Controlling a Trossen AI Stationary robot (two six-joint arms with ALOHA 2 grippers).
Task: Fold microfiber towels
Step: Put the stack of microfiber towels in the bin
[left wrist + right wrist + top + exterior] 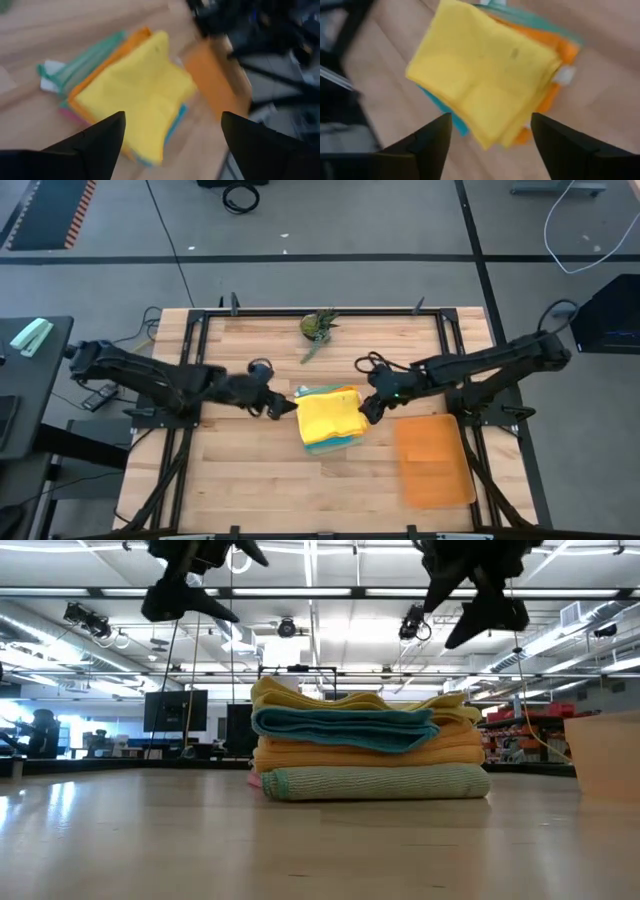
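1. Yellow folded cloth tops the stack of microfiber towels point(330, 420), mid-table beside the orange bin point(433, 459).
2. Teal, orange and pale green layers lie beneath.
3. Left gripper point(284, 407) and right gripper point(366, 410) flank the stack above the tabletop, fingers spread, holding nothing.

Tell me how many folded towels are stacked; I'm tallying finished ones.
5 layers show in the low view: pale green lowest, orange, teal, then yellow on top, pink peeking at the base; more may be hidden.

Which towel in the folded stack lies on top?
The yellow towel tops the stack; the orange, teal and pale green towel layers lie beneath it, the green one at the bottom on the table.
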